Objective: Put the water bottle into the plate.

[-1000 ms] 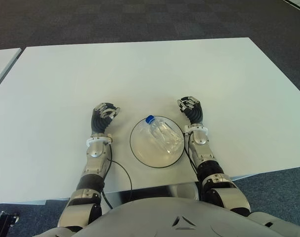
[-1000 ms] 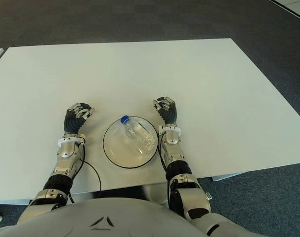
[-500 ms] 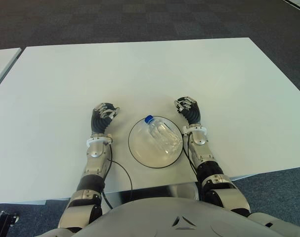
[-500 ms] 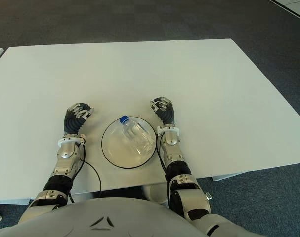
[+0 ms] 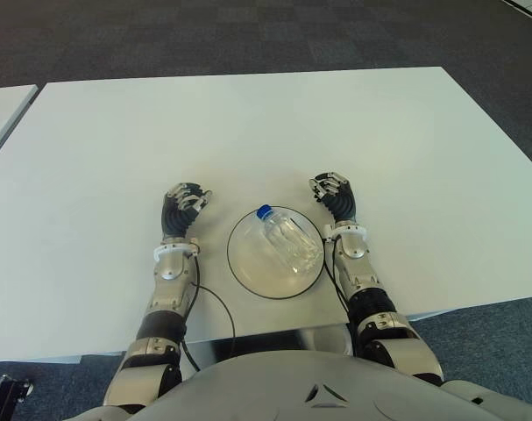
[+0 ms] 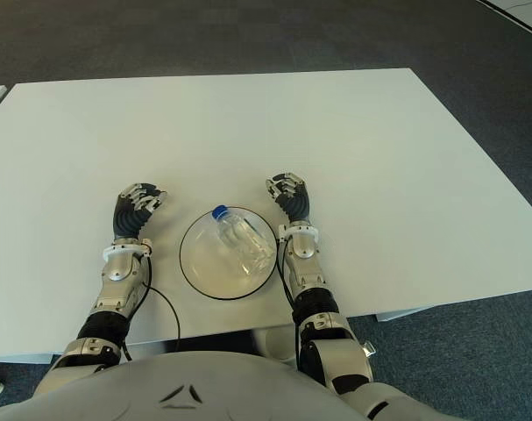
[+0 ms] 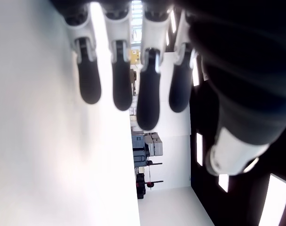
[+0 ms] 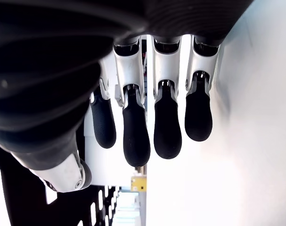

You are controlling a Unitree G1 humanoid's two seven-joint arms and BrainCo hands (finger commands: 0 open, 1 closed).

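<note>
Clear plastic water bottle with blue cap (image 5: 287, 237) lies in round black-rimmed plate (image 5: 244, 272). Left hand (image 5: 183, 209) and right hand (image 5: 335, 195) flank it, fingers relaxed, empty.

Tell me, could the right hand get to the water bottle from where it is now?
Probably yes. The water bottle lies on its side in the plate, and the right hand is just beyond the plate's right rim, empty, with only bare table around it. Nothing stands between them.
</note>
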